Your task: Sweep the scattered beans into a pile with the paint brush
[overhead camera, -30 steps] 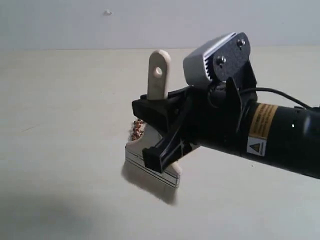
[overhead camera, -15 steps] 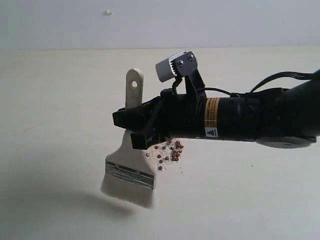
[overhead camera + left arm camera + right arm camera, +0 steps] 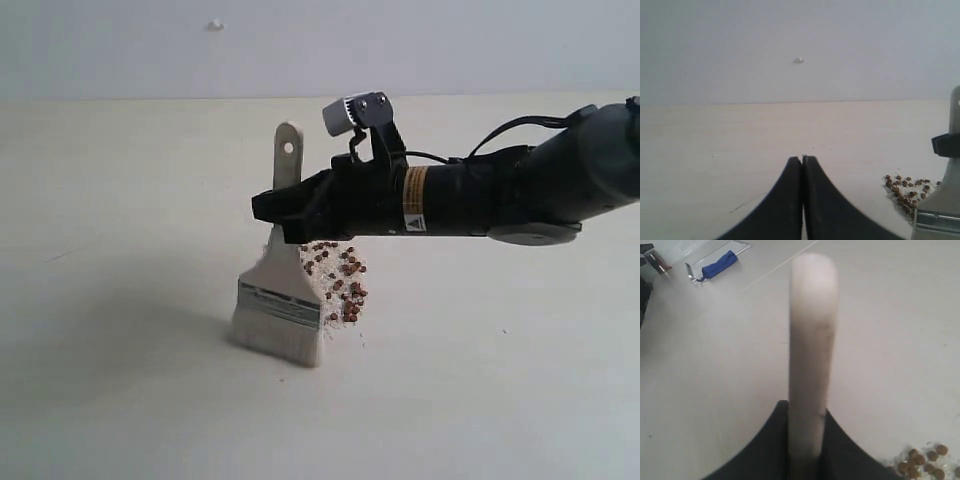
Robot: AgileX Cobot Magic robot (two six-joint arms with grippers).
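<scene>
On the pale tabletop (image 3: 120, 400), near the middle of the exterior view, I see the paint brush (image 3: 283, 292) standing almost upright, its off-white bristles down on the surface and its holed handle end pointing up. The right gripper (image 3: 276, 208) pinches the wooden handle partway up. In the right wrist view the dark fingers (image 3: 774, 440) sit on either side of the handle (image 3: 810, 340), clamped against it.

The beans (image 3: 340, 280) lie in a loose cluster with whitish crumbs just beside the bristles. They are on the side under the right arm, and the nearest ones are close against the brush's silver band. The left wrist view shows the same cluster (image 3: 905, 189) next to the brush (image 3: 940, 212), and a few beans (image 3: 924, 462) show at the corner of the right wrist view.

Bare table stretches on the brush's other side and in front of it in the exterior view. The table's far edge meets a grey wall well behind the brush, and a small white speck (image 3: 215, 25) sits on that wall. A blue object (image 3: 719, 265) lies well away, seen only from the right wrist.

The left gripper (image 3: 803, 159) has its fingers pressed together with nothing between them. Open surface lies ahead of it, and the beans lie off to one side.
</scene>
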